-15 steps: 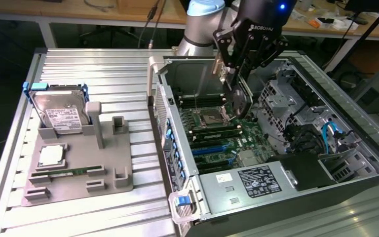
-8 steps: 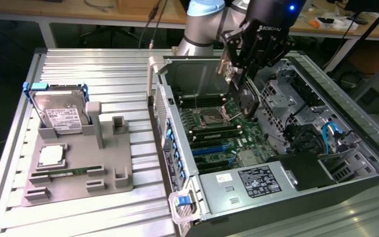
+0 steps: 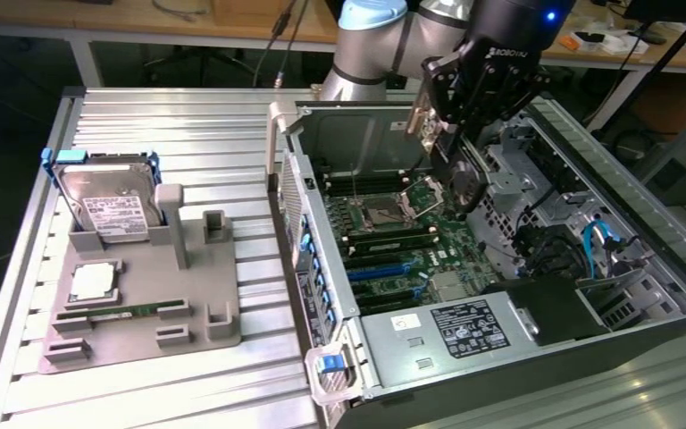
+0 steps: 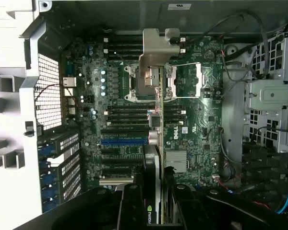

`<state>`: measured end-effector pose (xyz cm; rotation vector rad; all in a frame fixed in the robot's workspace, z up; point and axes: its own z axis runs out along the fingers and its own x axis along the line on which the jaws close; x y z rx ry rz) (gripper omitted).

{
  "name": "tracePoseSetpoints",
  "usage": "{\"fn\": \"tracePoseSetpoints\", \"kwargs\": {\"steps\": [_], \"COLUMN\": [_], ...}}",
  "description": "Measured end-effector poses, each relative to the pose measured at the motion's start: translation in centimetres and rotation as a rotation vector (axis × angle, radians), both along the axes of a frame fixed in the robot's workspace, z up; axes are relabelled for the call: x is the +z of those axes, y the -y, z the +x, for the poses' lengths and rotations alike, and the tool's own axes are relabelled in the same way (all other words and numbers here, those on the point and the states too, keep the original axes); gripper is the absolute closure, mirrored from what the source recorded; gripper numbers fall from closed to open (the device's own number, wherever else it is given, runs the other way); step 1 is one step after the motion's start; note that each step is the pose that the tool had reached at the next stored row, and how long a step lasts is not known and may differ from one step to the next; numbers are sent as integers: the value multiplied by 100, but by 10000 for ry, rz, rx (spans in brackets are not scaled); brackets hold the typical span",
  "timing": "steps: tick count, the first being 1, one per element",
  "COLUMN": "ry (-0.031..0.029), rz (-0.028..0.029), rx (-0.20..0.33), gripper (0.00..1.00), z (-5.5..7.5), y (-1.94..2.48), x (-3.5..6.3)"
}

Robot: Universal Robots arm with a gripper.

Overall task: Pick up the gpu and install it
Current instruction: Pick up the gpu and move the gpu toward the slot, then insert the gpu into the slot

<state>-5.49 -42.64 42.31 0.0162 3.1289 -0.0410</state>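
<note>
My gripper (image 3: 460, 125) hangs over the open computer case (image 3: 319, 268), shut on the gpu (image 3: 463, 183). The card hangs on edge below the fingers, its silvery end bracket (image 3: 421, 121) toward the exterior view's left and its black cooler facing the drive bays. In the wrist view the gpu (image 4: 157, 143) appears edge-on between my black fingers (image 4: 132, 206), and its bracket (image 4: 156, 52) is over the processor socket area. It is held above the motherboard (image 3: 397, 237), apart from it. The blue expansion slot (image 4: 125, 141) lies beside the card's line.
A grey fixture (image 3: 140, 331) on the ribbed table at the exterior view's left holds a silver hard drive with blue rails (image 3: 111, 206), a processor (image 3: 93, 281) and a memory stick (image 3: 122, 313). Case walls, cables (image 3: 599, 237) and the power supply (image 3: 463, 326) surround the motherboard.
</note>
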Motion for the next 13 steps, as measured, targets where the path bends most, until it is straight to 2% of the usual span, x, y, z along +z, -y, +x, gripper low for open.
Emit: {"fn": "tracePoseSetpoints", "kwargs": {"steps": [13], "ry": [0], "rz": [0], "rx": [3], "gripper": [73], "z": [5], "y": [0], "x": [0]}}
